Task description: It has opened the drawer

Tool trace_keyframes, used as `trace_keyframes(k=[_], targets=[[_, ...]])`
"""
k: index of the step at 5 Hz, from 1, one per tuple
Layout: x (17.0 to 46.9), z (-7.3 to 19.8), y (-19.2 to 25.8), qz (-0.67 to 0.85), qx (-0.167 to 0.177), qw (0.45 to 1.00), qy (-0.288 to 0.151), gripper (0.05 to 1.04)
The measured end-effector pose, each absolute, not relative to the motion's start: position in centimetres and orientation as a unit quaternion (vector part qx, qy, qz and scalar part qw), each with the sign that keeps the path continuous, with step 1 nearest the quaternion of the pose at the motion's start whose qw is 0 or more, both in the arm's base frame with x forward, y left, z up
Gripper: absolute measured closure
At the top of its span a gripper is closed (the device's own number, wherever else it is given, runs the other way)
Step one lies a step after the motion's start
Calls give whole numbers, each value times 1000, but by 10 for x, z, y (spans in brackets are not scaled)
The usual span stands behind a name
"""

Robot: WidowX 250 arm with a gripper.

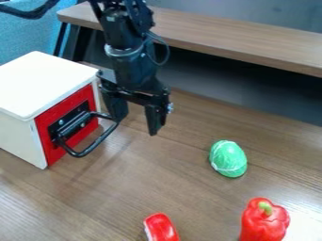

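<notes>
"Hanging wide in the camera view, black two-finger gripper. Why there?"
"By curved black metal handle, probably to hook it. Contact unclear."
"Red-fronted drawer?"
"In white box, front looks flush. Pull likely needed; handle juts out, giving finger room."

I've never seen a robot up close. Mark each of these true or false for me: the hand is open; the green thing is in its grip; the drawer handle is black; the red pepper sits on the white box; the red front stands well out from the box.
1. The hand is open. True.
2. The green thing is in its grip. False: it lies on the table.
3. The drawer handle is black. True.
4. The red pepper sits on the white box. False: it's on the table.
5. The red front stands well out from the box. False: it looks flush.
</notes>
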State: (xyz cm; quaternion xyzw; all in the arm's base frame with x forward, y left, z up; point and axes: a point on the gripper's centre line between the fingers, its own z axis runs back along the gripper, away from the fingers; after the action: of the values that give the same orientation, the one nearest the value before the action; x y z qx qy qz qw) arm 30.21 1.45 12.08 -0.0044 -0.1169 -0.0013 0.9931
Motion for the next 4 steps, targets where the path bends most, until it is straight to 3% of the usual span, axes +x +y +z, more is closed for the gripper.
trace_keyframes(k=[4], targets=[[309, 80, 57, 11, 39, 996, -80, 83]])
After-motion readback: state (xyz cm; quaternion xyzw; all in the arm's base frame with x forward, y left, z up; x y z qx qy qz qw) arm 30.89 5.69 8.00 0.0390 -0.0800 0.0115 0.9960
